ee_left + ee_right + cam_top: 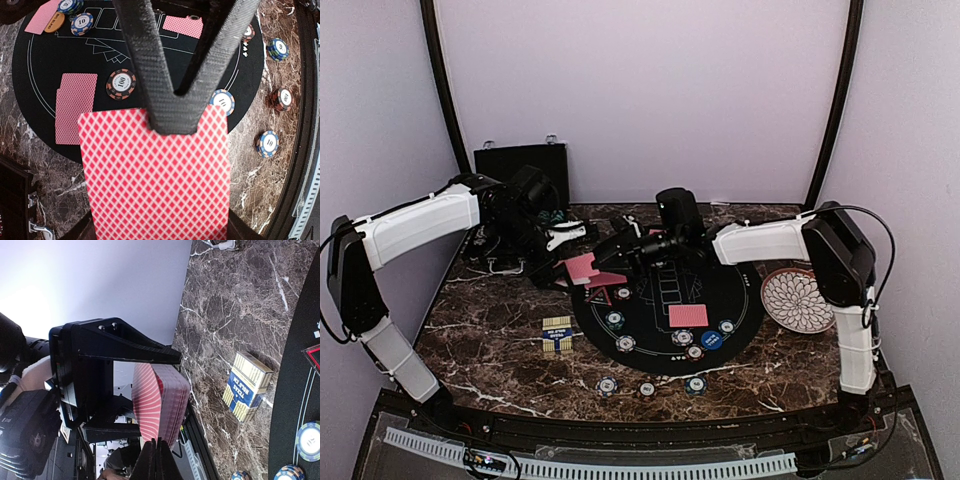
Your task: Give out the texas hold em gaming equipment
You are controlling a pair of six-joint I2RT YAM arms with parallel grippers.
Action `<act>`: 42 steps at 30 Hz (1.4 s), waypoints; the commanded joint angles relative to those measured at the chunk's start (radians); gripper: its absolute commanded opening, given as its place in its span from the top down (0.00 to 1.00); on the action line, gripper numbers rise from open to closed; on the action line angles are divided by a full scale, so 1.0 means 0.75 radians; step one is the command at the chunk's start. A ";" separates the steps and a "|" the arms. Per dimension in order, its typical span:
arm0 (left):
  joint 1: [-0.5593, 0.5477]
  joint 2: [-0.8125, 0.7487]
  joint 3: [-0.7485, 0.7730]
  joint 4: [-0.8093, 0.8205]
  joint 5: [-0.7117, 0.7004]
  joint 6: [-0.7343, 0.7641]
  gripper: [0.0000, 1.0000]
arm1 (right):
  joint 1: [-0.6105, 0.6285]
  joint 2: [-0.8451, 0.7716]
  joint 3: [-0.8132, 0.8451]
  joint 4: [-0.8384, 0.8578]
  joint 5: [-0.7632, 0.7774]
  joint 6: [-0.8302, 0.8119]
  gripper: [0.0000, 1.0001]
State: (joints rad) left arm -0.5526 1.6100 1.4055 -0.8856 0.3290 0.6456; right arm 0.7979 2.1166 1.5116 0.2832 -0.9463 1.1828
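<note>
The left gripper [172,125] is gripping the sides of a stack of red-backed playing cards [155,175]. It holds the stack in the air left of the middle of the dark marbled desk [490,340], about midway between the far and near edges. The right gripper [156,460] is closed, nipping the top card at the stack's right edge. The cards splay apart there, so pulling one free could drag several along. A slack pinch could also spill the stack onto the striped round poker chips [120,83] lying nearby.
</note>
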 commanded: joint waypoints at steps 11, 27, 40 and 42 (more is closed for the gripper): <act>0.007 -0.040 -0.003 -0.007 -0.006 0.002 1.00 | -0.082 -0.102 -0.084 0.181 -0.035 0.105 1.00; 0.007 -0.035 -0.003 -0.002 -0.012 0.006 1.00 | -0.194 -0.174 -0.179 0.134 -0.049 0.043 1.00; 0.007 -0.034 -0.004 -0.005 -0.018 0.006 1.00 | -0.317 -0.140 -0.134 0.119 -0.059 0.015 1.00; 0.007 -0.033 -0.004 -0.007 -0.016 0.006 1.00 | -0.360 -0.117 -0.094 0.062 -0.044 -0.031 1.00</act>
State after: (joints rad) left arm -0.5526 1.6100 1.4055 -0.8707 0.3096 0.6460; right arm 0.5911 2.0247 1.3891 0.3538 -0.9840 1.2186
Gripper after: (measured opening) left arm 0.682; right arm 0.003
